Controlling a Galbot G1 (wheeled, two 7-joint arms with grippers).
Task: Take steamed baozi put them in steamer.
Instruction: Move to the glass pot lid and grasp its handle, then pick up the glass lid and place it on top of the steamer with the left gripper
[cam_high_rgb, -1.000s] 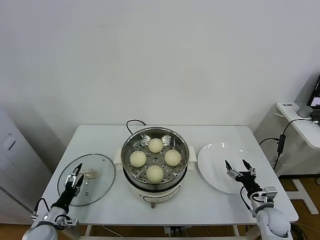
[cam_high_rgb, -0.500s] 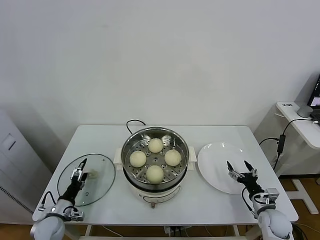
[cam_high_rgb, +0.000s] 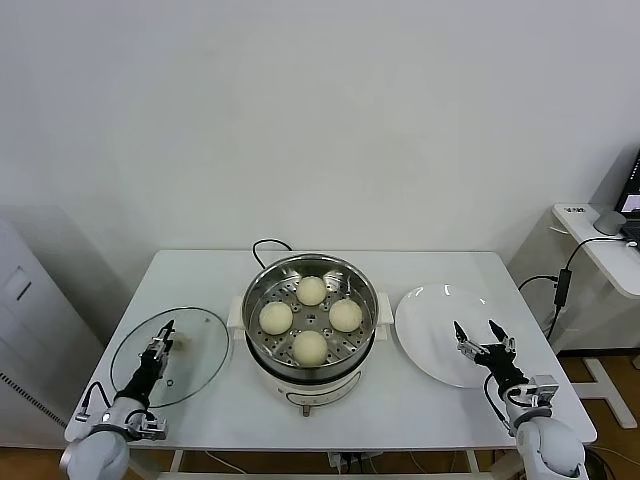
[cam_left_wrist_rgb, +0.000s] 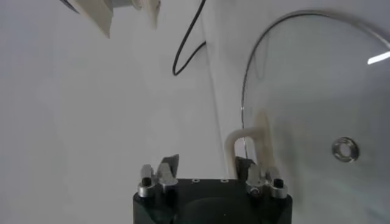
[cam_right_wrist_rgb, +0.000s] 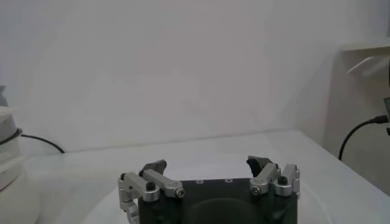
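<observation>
Smooth domed baozi — perforated steel steamer

A white surface is carrying the steamer at its centre. A glass lid is lying flat to the steamer's left, and a white plate is lying to its right. A black cable is trailing behind the steamer.

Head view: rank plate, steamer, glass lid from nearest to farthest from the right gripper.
From the right gripper, which is open and low at the table's right front:
1. White plate, directly under and beside the gripper, on the right.
2. Steamer, table centre, holding four baozi.
3. Glass lid, far left, by the left gripper.
</observation>
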